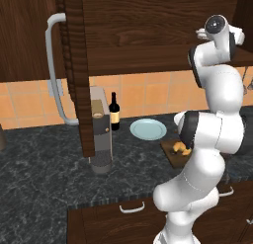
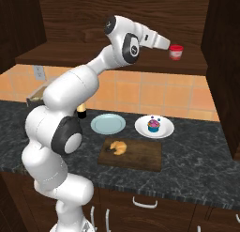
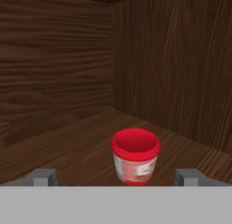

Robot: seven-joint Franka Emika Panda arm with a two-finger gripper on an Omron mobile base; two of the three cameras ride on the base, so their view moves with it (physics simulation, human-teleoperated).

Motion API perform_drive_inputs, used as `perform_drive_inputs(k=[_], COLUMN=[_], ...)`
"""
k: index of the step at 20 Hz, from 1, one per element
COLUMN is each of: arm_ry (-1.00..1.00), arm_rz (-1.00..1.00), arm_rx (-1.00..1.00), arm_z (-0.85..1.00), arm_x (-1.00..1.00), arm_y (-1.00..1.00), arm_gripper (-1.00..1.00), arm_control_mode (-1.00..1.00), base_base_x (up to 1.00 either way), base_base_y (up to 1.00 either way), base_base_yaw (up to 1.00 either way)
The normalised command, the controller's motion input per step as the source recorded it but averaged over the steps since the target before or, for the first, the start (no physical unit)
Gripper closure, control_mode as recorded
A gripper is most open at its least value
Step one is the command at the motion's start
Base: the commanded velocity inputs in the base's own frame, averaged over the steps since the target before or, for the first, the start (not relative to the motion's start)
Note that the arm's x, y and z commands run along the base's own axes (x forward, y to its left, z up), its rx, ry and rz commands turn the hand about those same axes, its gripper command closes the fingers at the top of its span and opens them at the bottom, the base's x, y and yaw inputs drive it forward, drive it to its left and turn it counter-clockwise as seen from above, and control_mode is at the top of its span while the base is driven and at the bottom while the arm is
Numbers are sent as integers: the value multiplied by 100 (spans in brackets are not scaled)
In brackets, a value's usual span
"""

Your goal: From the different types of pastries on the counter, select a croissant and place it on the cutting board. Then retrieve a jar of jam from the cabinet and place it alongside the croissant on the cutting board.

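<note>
The cabinet (image 2: 140, 34) stands open over the counter (image 2: 197, 174), its door (image 1: 74, 65) with the long curved grey handle (image 1: 54, 70) swung out toward the base, so the shelf inside is free for the arm to reach. On the counter the dark cutting board (image 2: 140, 158) lies near the front edge and already carries the croissant (image 2: 118, 147) toward its 9 o'clock end, which leaves the rest of the board bare, presumably room for the jar to go beside it. Behind the board, at about 11 o'clock, sits an empty pale blue plate (image 2: 108, 123), and at about 1 o'clock a white plate (image 2: 154, 126) holds the frosted cupcake (image 2: 153, 125); a wine bottle (image 1: 114, 111) and a coffee machine (image 1: 100, 134) stand farther off beside the cabinet door. The arm is stretched up into the cabinet with the gripper (image 2: 165, 42) level with the shelf. The jar of jam (image 3: 135, 156) stands upright on the shelf board, well apart from the walls, and in the hand view it sits between the two fingers (image 3: 43, 177), somewhat nearer the 3 o'clock one. The fingers are spread wide and touch nothing, so the jar is not yet gripped. Nothing stands between them and the jar; the likely care is to avoid tipping it while closing.
</note>
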Motion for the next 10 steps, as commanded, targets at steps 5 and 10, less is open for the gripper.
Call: perform_drive_inputs(k=[5, 10], arm_ry=[7, 6], arm_rz=[0, 0], arm_rx=[3, 6], arm_z=[-22, -7], arm_x=[6, 3], arm_y=[-24, -33], arm_gripper=[-100, -100], arm_control_mode=[-100, -100], base_base_x=[0, 0], base_base_y=[0, 0], base_base_yaw=[0, 0])
